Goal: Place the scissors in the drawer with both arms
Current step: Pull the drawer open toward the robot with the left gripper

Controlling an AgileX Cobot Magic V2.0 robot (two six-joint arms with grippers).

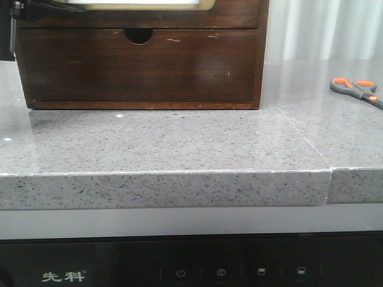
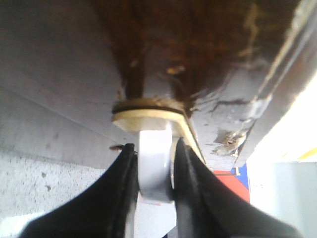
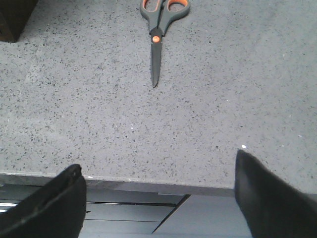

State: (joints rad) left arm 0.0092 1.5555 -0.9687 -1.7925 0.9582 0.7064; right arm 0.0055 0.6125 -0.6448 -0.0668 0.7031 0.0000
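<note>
Scissors [image 3: 159, 29]: closed, lying flat on the grey speckled table [image 1: 179, 143], well to the right of the wooden cabinet [image 1: 140, 63]; in the front view only the handles and the blade root show at the right edge.
Handling, judged: light, rigid, thin; low profile on a hard smooth top, so likely to skid if nudged sideways. Blades dark and slick, tip pointed.
Hold point, judged: across the shank near the orange pivot, or across the handle loops, where the plastic gives more height and grip than the blades.
Drawer [image 2: 208, 54]: dark scratched wooden front, seen close in the left wrist view; in the front view only a strip of it shows at the top edge. How far it is pulled out cannot be told.
Handle [image 2: 154, 163]: white bar on a pale rounded plate.
Left pincer [image 2: 154, 173]: fingers closed around the white bar, one on each side, touching it.
Right pincer [image 3: 158, 198]: fingers spread wide, nothing between them; hovers over the near table edge, scissors well ahead of it.
Stage, judged: scissors not yet picked up.
</note>
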